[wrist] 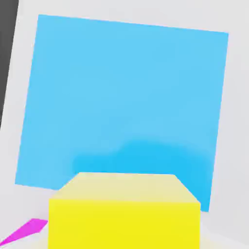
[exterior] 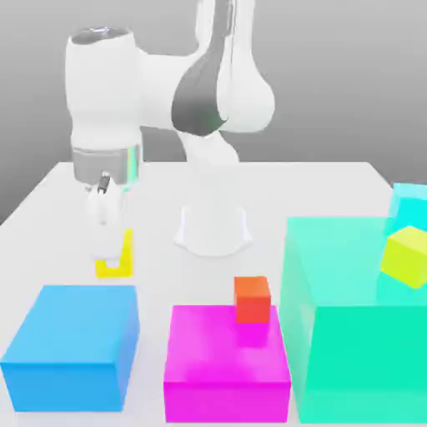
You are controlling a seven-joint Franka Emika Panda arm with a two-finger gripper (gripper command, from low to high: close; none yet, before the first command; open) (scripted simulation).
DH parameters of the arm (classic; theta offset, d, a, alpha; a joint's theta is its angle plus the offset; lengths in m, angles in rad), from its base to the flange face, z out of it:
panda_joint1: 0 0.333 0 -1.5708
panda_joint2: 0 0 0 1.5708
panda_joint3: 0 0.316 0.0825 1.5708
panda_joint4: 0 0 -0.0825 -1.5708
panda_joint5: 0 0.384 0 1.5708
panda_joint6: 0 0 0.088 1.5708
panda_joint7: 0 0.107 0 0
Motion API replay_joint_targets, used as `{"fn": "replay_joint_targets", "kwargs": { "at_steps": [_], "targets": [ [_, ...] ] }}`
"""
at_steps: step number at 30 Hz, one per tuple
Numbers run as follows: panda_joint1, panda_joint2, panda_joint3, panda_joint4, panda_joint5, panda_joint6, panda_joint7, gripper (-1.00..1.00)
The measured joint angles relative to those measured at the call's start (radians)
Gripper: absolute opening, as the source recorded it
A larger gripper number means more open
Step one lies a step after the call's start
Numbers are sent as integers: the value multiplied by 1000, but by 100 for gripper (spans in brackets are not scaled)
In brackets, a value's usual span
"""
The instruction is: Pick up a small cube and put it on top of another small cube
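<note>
Gripper point(exterior: 108, 253) clenched on the small bright-yellow cube point(exterior: 127, 253), at the exterior view's left beyond the large blue block point(exterior: 77, 325), should carry it level and high, then lower gently.

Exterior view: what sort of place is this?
Most likely a simulated robot test scene, not a real room: flat-coloured blocks such as the blue block and magenta block, a plain white tabletop, bare grey backdrop.
</note>
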Motion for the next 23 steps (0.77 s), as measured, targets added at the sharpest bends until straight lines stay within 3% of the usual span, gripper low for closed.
{"fn": "replay_joint_targets", "kwargs": {
  "at_steps": [5, 10, 11, 18, 23],
  "targets": [
    [173, -91, 134, -19, 100, -106, 105, -100],
    [174, 43, 180, -68, 106, 66, 142, -100],
    [171, 71, 186, -76, 103, 101, 146, 100],
    [170, 75, 188, -77, 102, 105, 148, 100],
    [191, -70, 154, -37, 119, -80, 129, 100]
  ]
}}
